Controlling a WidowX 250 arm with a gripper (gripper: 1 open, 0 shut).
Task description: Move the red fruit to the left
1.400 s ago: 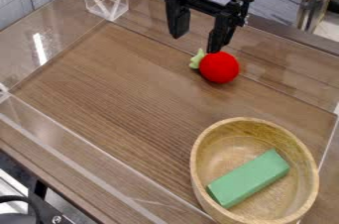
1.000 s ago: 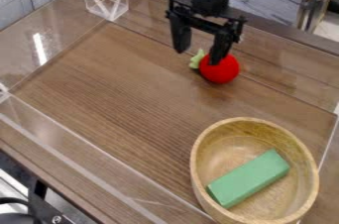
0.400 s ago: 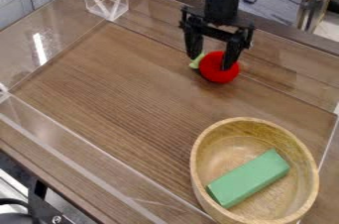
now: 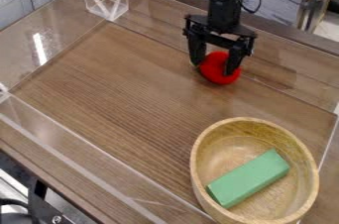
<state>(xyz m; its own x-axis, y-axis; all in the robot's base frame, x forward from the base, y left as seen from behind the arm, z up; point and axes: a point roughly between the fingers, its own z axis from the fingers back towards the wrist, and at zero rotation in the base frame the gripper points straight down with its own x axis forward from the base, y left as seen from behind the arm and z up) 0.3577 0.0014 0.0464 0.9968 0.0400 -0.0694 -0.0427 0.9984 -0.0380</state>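
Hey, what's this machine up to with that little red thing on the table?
A robot arm is reaching straight down over a small red fruit on the wooden table. Its gripper is open, with one finger on each side of the fruit, not yet closed on it. Nearer the camera, a wooden bowl holds a green block, which nobody is touching.

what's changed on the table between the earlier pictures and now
The tool came down and shifted right in the picture, from above and left of the red fruit to straddling it, jaws open on either side. Nothing is gripped yet as far as the view shows. The fruit stayed where it was, though its green stem end is now hidden. The wooden bowl and the green block inside it did not move.
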